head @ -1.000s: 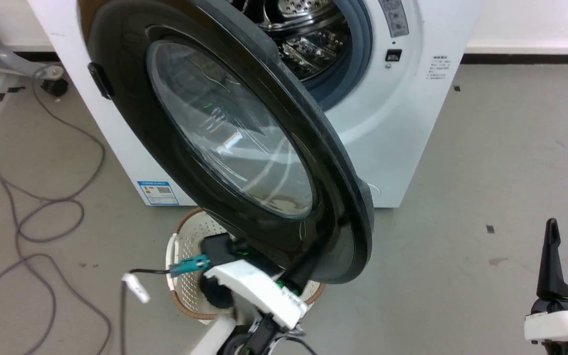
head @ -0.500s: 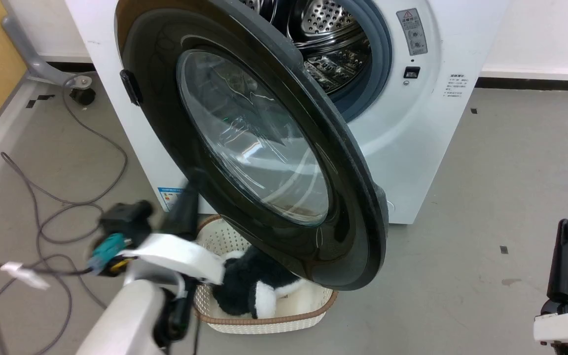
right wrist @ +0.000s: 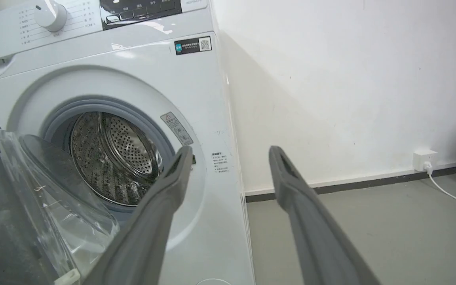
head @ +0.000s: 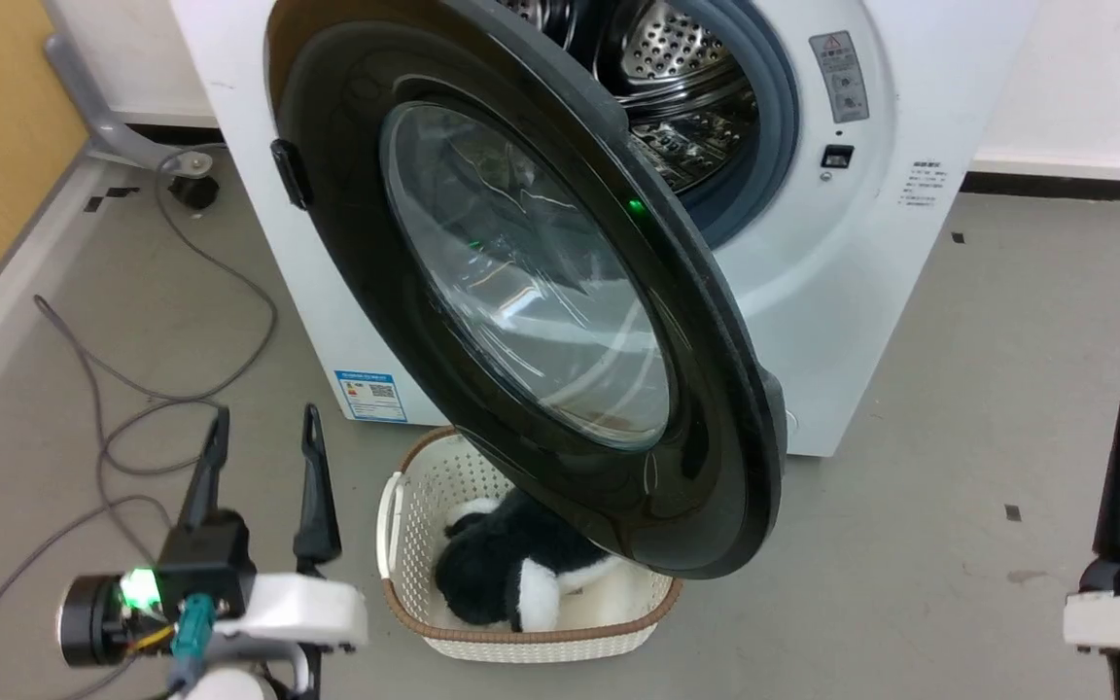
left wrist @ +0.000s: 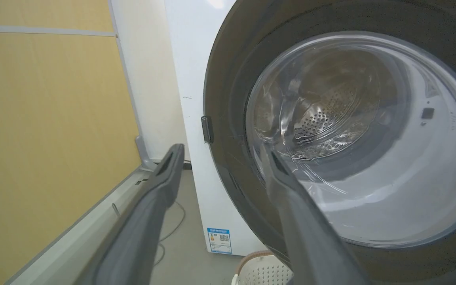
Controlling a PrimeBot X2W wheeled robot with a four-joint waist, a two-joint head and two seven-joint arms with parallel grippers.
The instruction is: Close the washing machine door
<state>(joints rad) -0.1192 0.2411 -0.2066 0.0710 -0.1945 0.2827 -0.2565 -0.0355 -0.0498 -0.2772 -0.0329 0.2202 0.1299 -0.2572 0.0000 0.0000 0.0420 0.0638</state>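
The washing machine door (head: pixel 521 292) is open, swung out from the left of the drum opening. Its free edge sticks out toward the robot, down at approx. 5 o'clock in the head view. The washing machine (head: pixel 813 292) is a white front-loader against the wall, w/ its steel drum (head: pixel 677 58) in plain sight at 12 o'clock.

Under the door's lower rim, at 6 o'clock, a cream basket (head: pixel 395 525) sits on the floor w/ a black-and-white soft toy (head: pixel 502 574) inside. Grey cables (head: pixel 132 389) loop over the floor at 9 o'clock.

The left claw (head: pixel 265 416) hangs at 7 o'clock, left of the basket and clear of the door. Its fingers are spread apart and hold nothing; in its own wrist view they point at the door's rim and glass. The right claw (right wrist: pixel 231 152) is low at 4 o'clock in the head view, well apart from the machine. It is also spread wide and empty, aimed at the machine's right front edge.
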